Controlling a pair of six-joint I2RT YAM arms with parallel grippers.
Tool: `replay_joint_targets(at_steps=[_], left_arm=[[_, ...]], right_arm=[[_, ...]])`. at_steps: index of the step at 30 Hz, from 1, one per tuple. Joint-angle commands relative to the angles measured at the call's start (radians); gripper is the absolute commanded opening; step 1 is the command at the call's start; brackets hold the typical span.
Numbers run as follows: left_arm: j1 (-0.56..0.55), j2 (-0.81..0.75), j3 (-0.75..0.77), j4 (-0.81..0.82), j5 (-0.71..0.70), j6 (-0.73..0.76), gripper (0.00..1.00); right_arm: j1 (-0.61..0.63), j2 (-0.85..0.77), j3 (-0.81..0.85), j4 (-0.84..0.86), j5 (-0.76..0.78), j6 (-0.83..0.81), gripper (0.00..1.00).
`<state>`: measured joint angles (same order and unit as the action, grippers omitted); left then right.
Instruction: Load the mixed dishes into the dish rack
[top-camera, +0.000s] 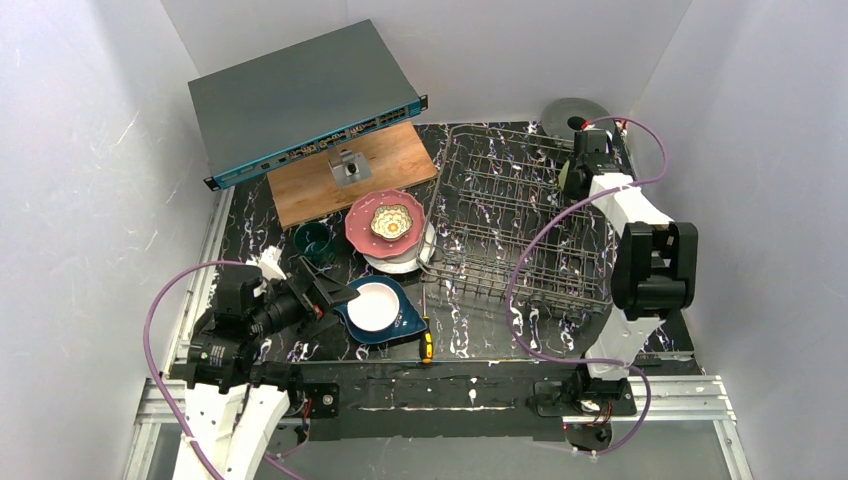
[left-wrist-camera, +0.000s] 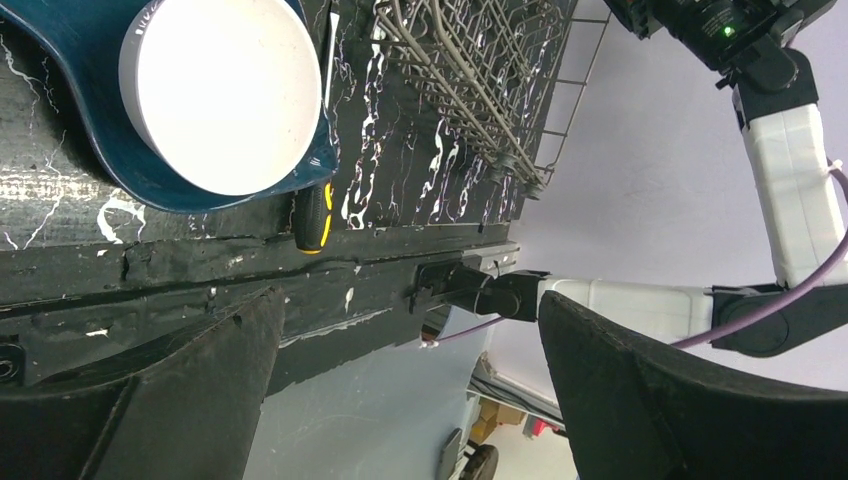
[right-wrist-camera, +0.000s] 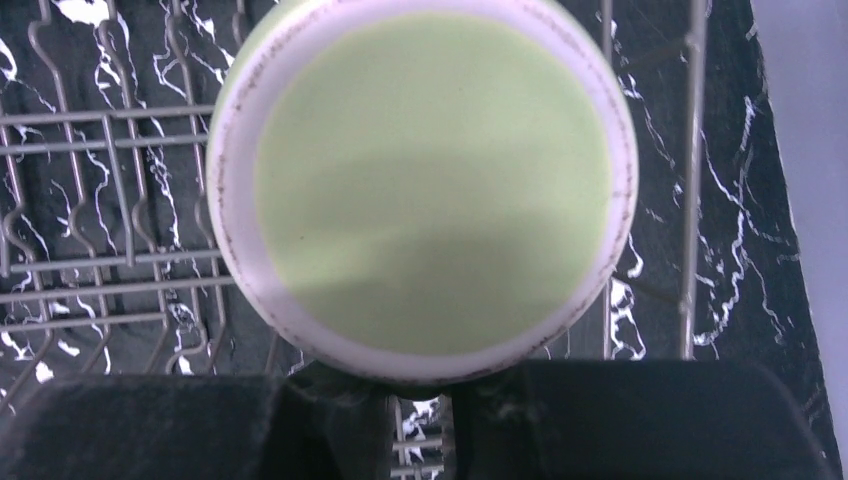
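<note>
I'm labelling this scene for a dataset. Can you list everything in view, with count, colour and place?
dish rack: one, silver-grey wire, right of centre
pale yellow-green mug: one, over the rack's far right corner
pink plate: one, left of the rack
white plate: one, under the pink plate
flower-shaped dish: one, cream, on the pink plate
dark teal mug: one, left of the plates
dark blue plate: one, near edge
white bowl: one, on the blue plate
screwdriver: one, yellow-black handle, right of the blue plate
wooden board: one, brown, far left
flat box: one, grey, blue front, tilted over the board
left end effector: open, beside the blue plate
right end effector: shut on the yellow-green mug
</note>
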<state>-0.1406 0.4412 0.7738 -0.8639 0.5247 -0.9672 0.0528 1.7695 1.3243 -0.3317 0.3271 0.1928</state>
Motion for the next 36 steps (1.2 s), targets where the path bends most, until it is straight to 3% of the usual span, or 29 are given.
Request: replay_joint_targets(at_steps=[1,14,30,36], left_arm=[[-0.003,-0.003,0.033,-0.023,0.022,0.018,0.98],[-0.002,0.020,0.059,-0.043,0.023,0.022,0.98],[-0.004,0.040,0.050,-0.032,0.038,0.025,0.98],[-0.004,0.052,0.049,-0.023,0.042,0.030,0.98]], right_arm=[[-0.025,0.065,0.137,0.081,-0.044,-0.036,0.01],[-0.074,0.225,0.320,-0.023,-0.055,-0.023,0.01],[-0.084,0.294,0.331,-0.032,-0.067,-0.035,0.01],[-0.084,0.311,0.343,-0.046,-0.065,-0.037,0.11]])
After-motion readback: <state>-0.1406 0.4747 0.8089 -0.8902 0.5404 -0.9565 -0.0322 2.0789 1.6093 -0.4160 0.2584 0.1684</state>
